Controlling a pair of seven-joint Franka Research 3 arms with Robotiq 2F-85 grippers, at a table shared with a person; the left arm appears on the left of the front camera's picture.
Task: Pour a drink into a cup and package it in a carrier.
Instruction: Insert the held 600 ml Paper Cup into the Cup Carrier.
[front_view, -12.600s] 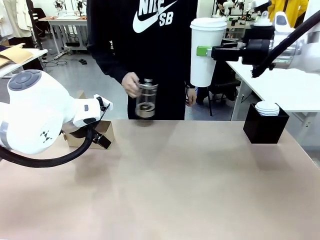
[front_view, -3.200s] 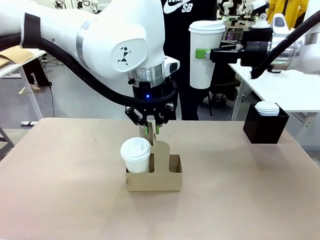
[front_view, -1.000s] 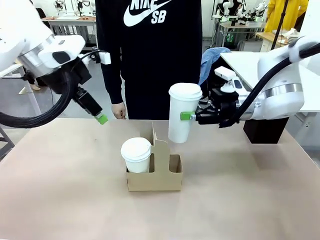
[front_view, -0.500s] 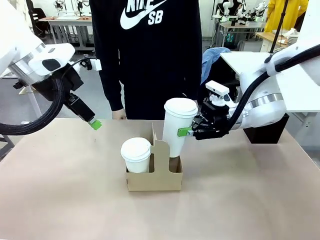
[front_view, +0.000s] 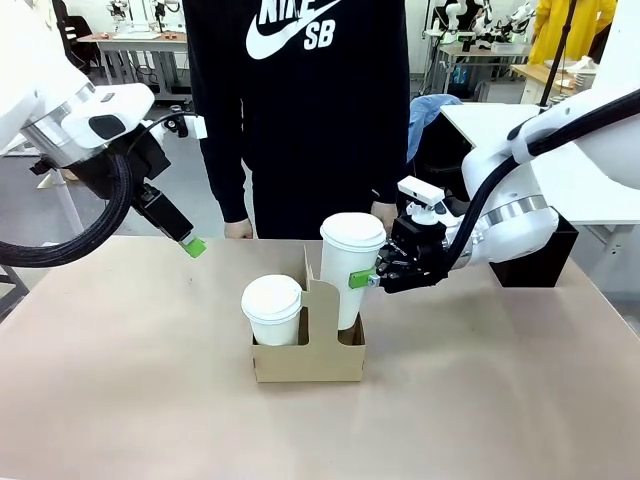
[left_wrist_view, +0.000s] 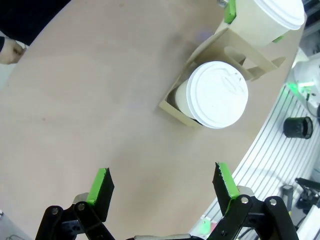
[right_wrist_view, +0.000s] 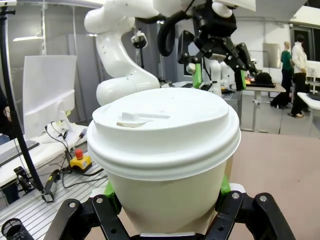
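My table (front_view: 480, 400) is a plain tan top filling the lower half of the front frame. Directly on it, at lower centre, stands the brown cardboard carrier (front_view: 306, 362), with a lidded white cup (front_view: 272, 310) seated in its left slot. At the right edge, partly behind my right arm, a black box (front_view: 535, 262) rests on the far side of the top.

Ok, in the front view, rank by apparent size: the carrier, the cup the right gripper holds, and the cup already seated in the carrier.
1. The carrier, widest.
2. Held cup, tallest cup, partly sunk in its slot.
3. Seated cup, partly hidden in its slot, so its true size is unsure.
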